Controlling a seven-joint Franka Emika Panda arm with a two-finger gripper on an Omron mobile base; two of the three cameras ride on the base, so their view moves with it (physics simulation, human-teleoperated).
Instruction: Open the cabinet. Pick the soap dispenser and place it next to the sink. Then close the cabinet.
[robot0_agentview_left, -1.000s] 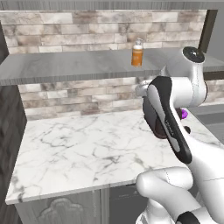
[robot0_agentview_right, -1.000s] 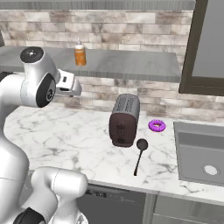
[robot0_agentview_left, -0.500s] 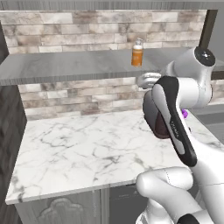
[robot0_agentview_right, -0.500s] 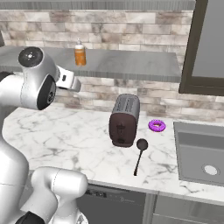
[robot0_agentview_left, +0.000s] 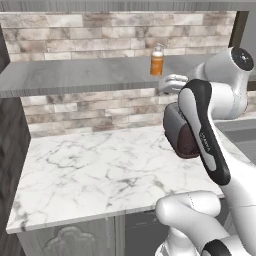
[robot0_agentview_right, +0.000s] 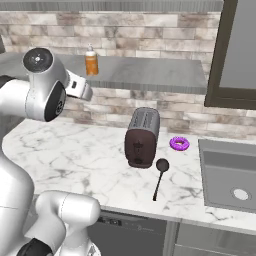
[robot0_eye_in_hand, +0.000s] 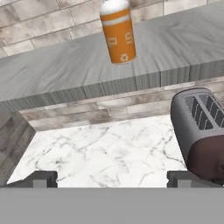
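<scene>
The soap dispenser (robot0_agentview_left: 157, 61) (robot0_agentview_right: 91, 61) (robot0_eye_in_hand: 118, 35), a small orange bottle with a white pump top, stands upright on the cabinet's grey wood-grain shelf board (robot0_agentview_left: 75, 75) (robot0_eye_in_hand: 61, 74). A dark-framed window (robot0_agentview_right: 236, 50) is set in the wall at the right. My gripper (robot0_agentview_left: 164, 85) (robot0_agentview_right: 88, 93) (robot0_eye_in_hand: 111, 178) hangs in front of the shelf edge, just below the bottle and apart from it. It is open, its fingertips (robot0_eye_in_hand: 41, 177) wide apart with nothing between them. The grey sink (robot0_agentview_right: 230, 175) is set in the counter at the far right.
A dark toaster (robot0_agentview_right: 142, 137) (robot0_eye_in_hand: 201, 127) stands on the white marble counter (robot0_agentview_left: 100, 170) below the shelf. A purple ring (robot0_agentview_right: 179, 144) and a black ladle (robot0_agentview_right: 160, 172) lie between the toaster and the sink. A dark wall closes off the counter's left end.
The hand has risen a little toward the shelf edge below the bottle, and the elbow has swung to the right. The jaws stay wide.
</scene>
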